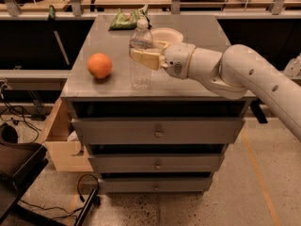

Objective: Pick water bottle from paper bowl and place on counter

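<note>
**Bottle Held Upright on Counter, Beside Orange**

An orange (99,66) was seen left of centre on the counter (113,46), near the bottle but apart from it. A crumpled green packet (126,20) was laid at the counter's far edge, in the upper middle of the frame. The paper bowl (168,35) was found just behind the gripper, partly hidden by the bottle's shoulder and the white wrist. Three grey drawers (157,132) with small knobs were shown below the top, and a pale wooden box (59,142) was set at the lower left of the cabinet. Nothing was placed between the bottle and the front edge.

The water bottle (141,76) was stood upright near the front edge at the centre, outside the bowl. It was seen as clear and ribbed, with a white cap, and taller than the orange. Whether its base was resting on the metal could not be told. The gripper (142,54) was clamped around its middle, one cream finger (146,59) being laid across the front.

Any print on the bottle could not be read.
</note>
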You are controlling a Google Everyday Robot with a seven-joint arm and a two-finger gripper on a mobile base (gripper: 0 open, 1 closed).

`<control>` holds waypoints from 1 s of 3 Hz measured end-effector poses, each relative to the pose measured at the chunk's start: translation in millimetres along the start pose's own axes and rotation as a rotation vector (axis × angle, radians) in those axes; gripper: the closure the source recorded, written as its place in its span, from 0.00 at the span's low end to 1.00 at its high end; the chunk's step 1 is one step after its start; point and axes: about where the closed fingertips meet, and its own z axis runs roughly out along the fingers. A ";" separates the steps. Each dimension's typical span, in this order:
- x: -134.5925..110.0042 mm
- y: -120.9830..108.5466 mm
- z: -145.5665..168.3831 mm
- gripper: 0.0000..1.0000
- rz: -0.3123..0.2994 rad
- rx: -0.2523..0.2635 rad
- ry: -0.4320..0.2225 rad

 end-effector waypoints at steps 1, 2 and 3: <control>15.6 -5.4 4.0 1.00 -0.004 0.008 0.000; 14.1 -5.5 4.2 1.00 -0.005 0.009 0.000; 13.2 -5.5 4.2 1.00 -0.005 0.009 0.000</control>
